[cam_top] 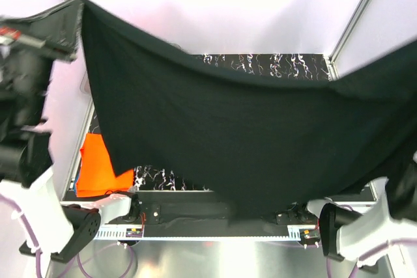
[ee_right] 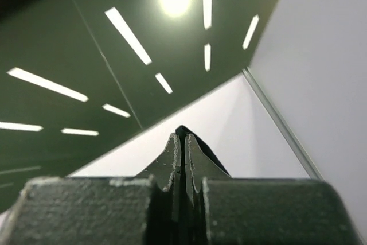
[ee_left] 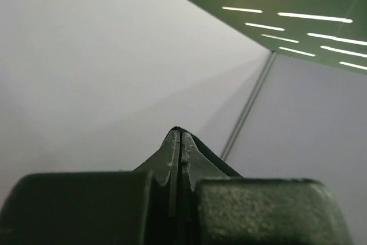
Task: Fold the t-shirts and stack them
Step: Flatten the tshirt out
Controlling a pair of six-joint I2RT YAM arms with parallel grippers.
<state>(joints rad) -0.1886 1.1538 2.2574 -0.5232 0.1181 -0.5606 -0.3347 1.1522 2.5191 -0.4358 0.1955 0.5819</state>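
Note:
A large black t-shirt (cam_top: 241,128) hangs spread wide in the air across the top view, sagging in the middle and hiding most of the table. My left gripper (ee_left: 180,133) is raised at the upper left and shut on one top corner; a sliver of the black cloth (ee_left: 213,156) shows past its tips. My right gripper (ee_right: 183,136) is shut on the other corner, where black cloth (ee_right: 204,147) peeks out beside the fingers; this gripper is off the right edge of the top view. An orange t-shirt (cam_top: 98,170) lies on the table at the near left.
A strip of light blue cloth (cam_top: 76,187) shows under the orange shirt's left edge. The dark marbled table top (cam_top: 273,64) appears behind the hanging shirt. White walls with metal corner posts (cam_top: 355,21) enclose the table. Both wrist views point up at the ceiling lights.

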